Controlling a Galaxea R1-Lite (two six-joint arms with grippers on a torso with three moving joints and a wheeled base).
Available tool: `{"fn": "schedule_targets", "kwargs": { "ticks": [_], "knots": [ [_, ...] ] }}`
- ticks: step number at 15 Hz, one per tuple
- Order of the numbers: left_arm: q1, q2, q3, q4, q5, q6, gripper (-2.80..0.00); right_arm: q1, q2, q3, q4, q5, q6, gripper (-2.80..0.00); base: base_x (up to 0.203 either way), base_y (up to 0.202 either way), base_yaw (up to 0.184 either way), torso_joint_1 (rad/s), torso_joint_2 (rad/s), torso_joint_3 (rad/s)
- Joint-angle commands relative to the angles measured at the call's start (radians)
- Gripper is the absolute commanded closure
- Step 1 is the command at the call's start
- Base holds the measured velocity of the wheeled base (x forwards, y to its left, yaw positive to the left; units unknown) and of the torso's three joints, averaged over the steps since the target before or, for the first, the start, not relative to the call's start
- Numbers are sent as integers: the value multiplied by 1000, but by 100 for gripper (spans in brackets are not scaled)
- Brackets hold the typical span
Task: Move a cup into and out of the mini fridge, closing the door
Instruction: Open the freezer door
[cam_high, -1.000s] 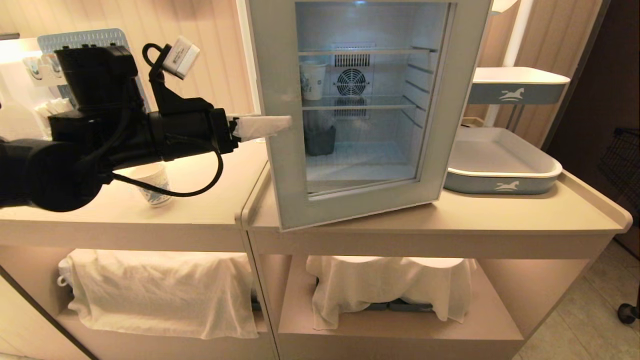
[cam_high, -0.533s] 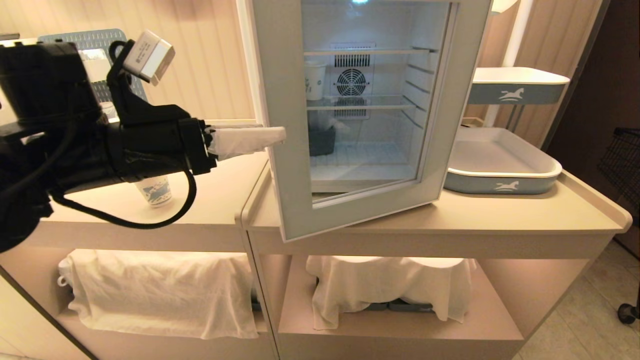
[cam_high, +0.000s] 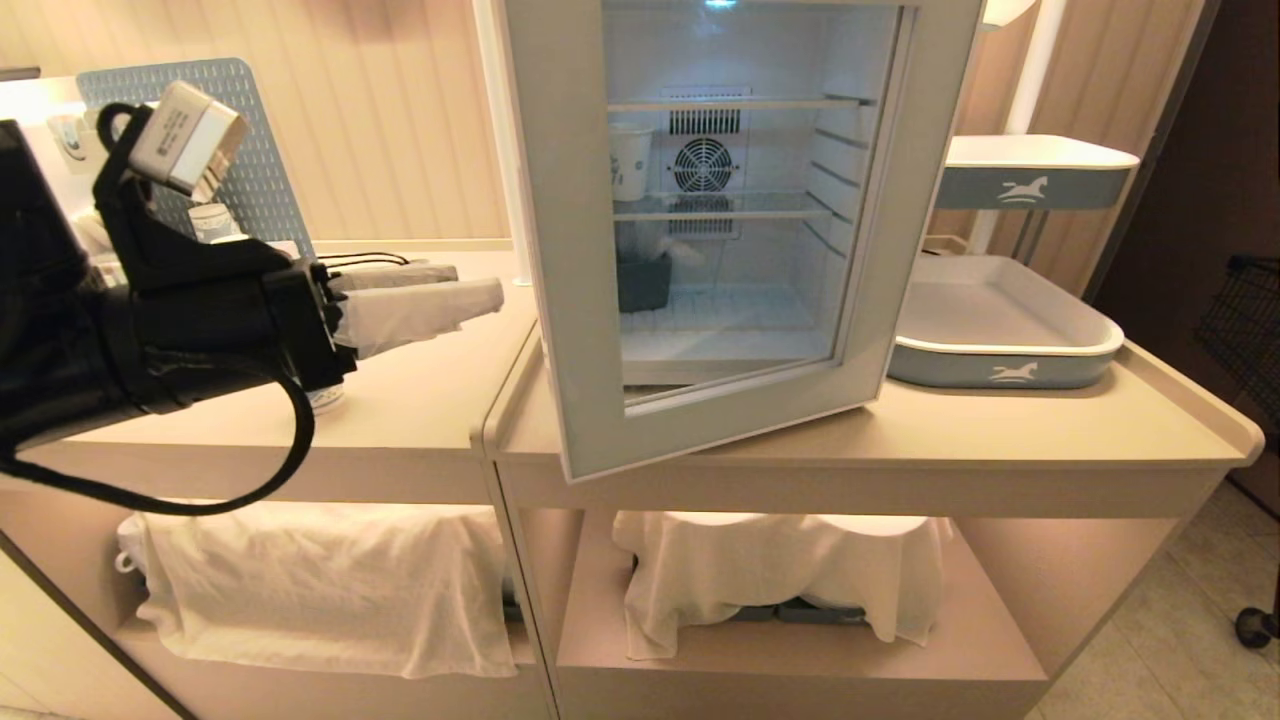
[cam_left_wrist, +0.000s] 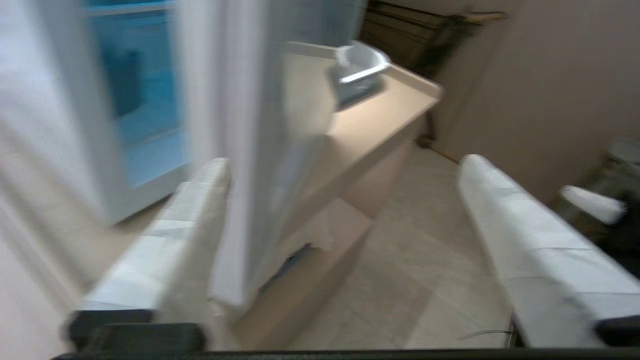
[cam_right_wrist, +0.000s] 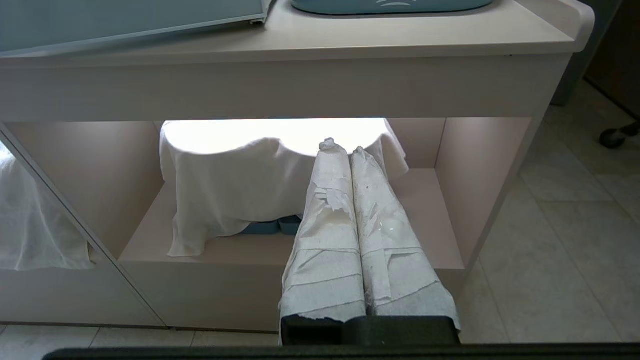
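The mini fridge stands on the counter with its light on. Its door hangs ajar, the free edge toward my left arm. A white paper cup with blue print sits on the middle wire shelf, seen through the glass. A like cup on the left counter is mostly hidden behind my arm. My left gripper is open and empty, a short way left of the door's edge. In the left wrist view the blurred door edge shows past the left gripper. My right gripper is shut and empty, parked low.
A grey-blue tray lies right of the fridge, with a raised tray behind it. A blue pegboard leans on the left wall. White cloths cover the lower shelves. A black wire basket stands at far right.
My left arm has drawn back to the left, its fingers coming off the door's edge. The door swung slightly wider early on, then stayed put.
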Motion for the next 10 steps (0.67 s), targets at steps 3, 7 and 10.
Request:
{"fn": "schedule_targets", "kwargs": {
  "ticks": [3,7,10],
  "knots": [
    [104,84,-40,-3,5,67,0,0,1,0,0,0,-1,0,0,0,0,0,0,0],
    [107,205,-161,2,123,160,0,0,1,0,0,0,-1,0,0,0,0,0,0,0],
    [119,306,-247,5,208,307,0,0,1,0,0,0,-1,0,0,0,0,0,0,0]
  ]
}}
